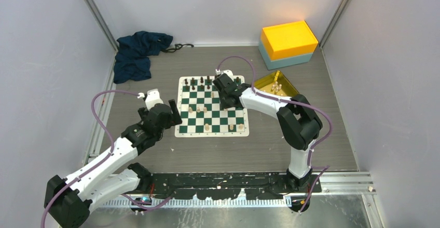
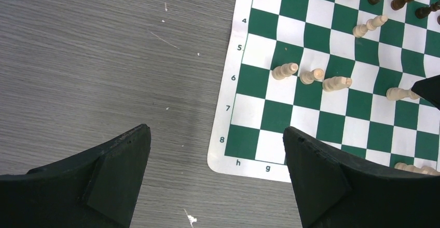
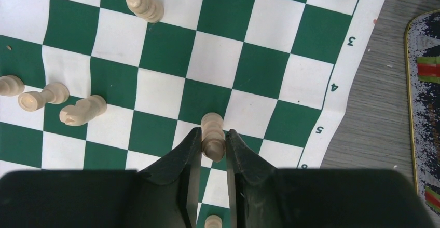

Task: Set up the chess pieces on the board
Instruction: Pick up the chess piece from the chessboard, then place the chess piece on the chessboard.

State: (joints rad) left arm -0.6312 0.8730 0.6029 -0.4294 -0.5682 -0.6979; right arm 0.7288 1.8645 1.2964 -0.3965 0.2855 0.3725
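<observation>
The green-and-white board (image 1: 184,130) lies mid-table. Cream chess pieces (image 1: 206,127) stand scattered on it, and black pieces (image 1: 201,83) line its far edge. My right gripper (image 3: 212,134) hangs over the board's right half, shut on a cream piece (image 3: 211,125) that sits upright between its fingers. Three more cream pieces (image 3: 83,109) lean at the left of that view. My left gripper (image 2: 217,130) is open and holds nothing, hovering over the board's corner (image 2: 228,158) by the h and g marks. Ahead of it stand cream pieces (image 2: 285,71).
A gold tray (image 1: 265,78) with a few cream pieces (image 1: 275,88) sits just right of the board. A yellow box (image 1: 288,39) on a teal box (image 1: 290,60) stands at the back right. A dark blue cloth (image 1: 139,53) lies at the back left.
</observation>
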